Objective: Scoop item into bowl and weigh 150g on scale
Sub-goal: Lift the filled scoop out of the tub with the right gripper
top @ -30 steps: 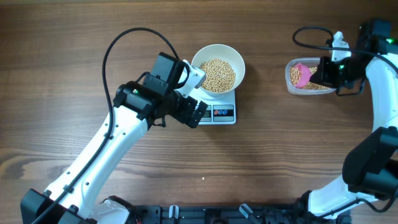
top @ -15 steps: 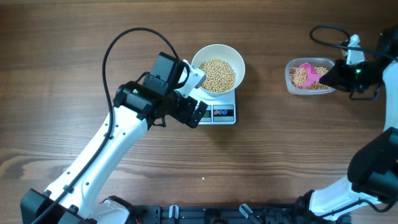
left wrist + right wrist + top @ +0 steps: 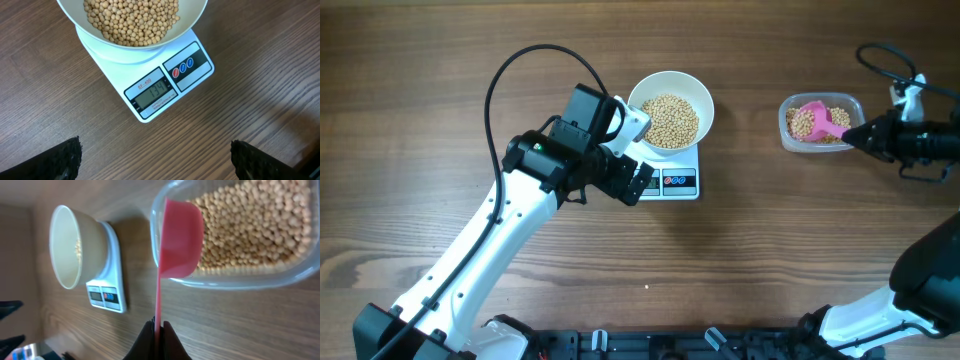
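You are looking at a wood-grain tabletop (image 3: 770,260). Toward its far edge, about midway along, the square white scale (image 3: 130,75) is carrying the smooth round white bowl (image 3: 194,21). Small round tan beans (image 3: 670,120) are heaping inside the bowl, and the grey display is showing 134. Your left gripper (image 3: 157,162) is hanging wide open above the scale's left edge, touching nothing. By the right edge, your right gripper (image 3: 156,330) is pinching shut on the thin handle of the pink plastic scoop (image 3: 180,240). The scoop's cup is sitting inside the clear rounded tub (image 3: 250,279) of more beans. Since a second ago that arm is drawing back toward the right edge, swinging the handle to point right; the left arm is staying put.
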You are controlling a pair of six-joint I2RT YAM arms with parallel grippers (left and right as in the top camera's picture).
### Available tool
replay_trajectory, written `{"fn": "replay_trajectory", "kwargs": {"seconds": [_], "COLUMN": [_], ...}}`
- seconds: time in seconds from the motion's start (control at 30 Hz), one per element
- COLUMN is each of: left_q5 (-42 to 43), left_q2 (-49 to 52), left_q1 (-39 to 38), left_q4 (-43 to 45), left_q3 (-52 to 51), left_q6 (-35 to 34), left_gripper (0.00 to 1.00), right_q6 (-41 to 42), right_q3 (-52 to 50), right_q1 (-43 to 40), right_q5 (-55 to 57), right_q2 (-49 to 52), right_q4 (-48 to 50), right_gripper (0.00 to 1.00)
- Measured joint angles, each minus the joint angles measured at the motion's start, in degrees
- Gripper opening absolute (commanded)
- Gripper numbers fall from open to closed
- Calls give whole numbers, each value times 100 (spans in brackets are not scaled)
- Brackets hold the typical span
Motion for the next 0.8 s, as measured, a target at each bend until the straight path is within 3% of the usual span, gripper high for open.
{"fn": "replay_trajectory", "kwargs": {"seconds": [0.47,0.8], "left_q5": [2,0], "left_q2": [0,0], "left_q1": [0,0], "left_q4": [-2,-2], "left_q3": [0,0], "left_q6": [0,0], "left_gripper": [100,100], "right_q6": [-55,1005], "right_q3": [0,35], "right_q1": [146,1792], "right_q5": [-1434,-1687], "right_q2": [0,-15], "right_q4": [474,2175], "right_gripper": [4,4]}}
